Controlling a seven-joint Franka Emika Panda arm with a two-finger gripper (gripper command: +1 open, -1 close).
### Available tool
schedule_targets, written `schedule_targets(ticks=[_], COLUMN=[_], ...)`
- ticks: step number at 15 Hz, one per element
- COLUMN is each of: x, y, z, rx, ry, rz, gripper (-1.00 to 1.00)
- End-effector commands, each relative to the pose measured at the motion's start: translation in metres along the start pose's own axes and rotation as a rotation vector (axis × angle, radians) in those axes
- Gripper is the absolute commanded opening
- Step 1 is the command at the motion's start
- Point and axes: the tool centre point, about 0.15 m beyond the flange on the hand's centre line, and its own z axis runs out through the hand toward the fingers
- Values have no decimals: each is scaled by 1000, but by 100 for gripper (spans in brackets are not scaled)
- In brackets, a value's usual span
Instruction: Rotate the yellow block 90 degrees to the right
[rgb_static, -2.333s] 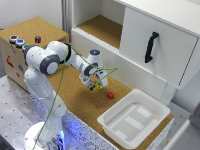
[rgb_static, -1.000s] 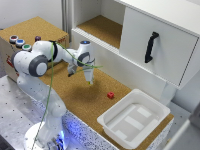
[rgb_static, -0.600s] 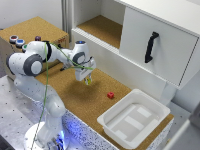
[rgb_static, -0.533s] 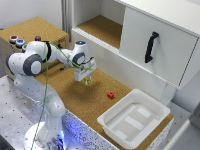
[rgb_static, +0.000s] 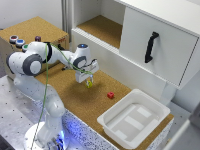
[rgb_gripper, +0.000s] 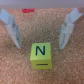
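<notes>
The yellow block (rgb_static: 89, 84) is a tiny cube resting on the cork tabletop (rgb_static: 75, 100), below the arm's hand in the exterior view. In the wrist view the yellow block (rgb_gripper: 41, 55) shows a dark letter N on its upper face. My gripper (rgb_static: 86, 78) hovers just above it, and in the wrist view the gripper (rgb_gripper: 39, 32) is open, its two pale fingers (rgb_gripper: 12, 29) spread wide to either side. The block lies a little beyond the line between the fingertips, touching neither.
A small red block (rgb_static: 110, 95) lies on the cork toward the exterior view's right. A white tray (rgb_static: 134, 119) sits further to that side, near the table's edge. A white cabinet with a black handle (rgb_static: 151, 46) stands behind. Coloured items (rgb_static: 20, 42) sit on a box at the exterior view's left.
The arm shifted a little toward the exterior view's left and stayed over the yellow block. It has scarcely moved in the last half second.
</notes>
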Motion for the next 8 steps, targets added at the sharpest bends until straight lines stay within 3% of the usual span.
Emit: schedule_targets(ticks=[1, 3, 5, 6, 7, 8], x=[3, -3, -22, -24, -21, -19], y=[4, -10, -29, -26, -24, -22], z=[-29, -39, -44, -45, -47, -50], rx=[63, 70, -13, -95, -126, -102], ry=[-37, -62, -63, -51, -40, -41], rz=[-186, -444, -849, -986, -1099, -1213], gripper=[100, 100, 100, 100, 100, 100])
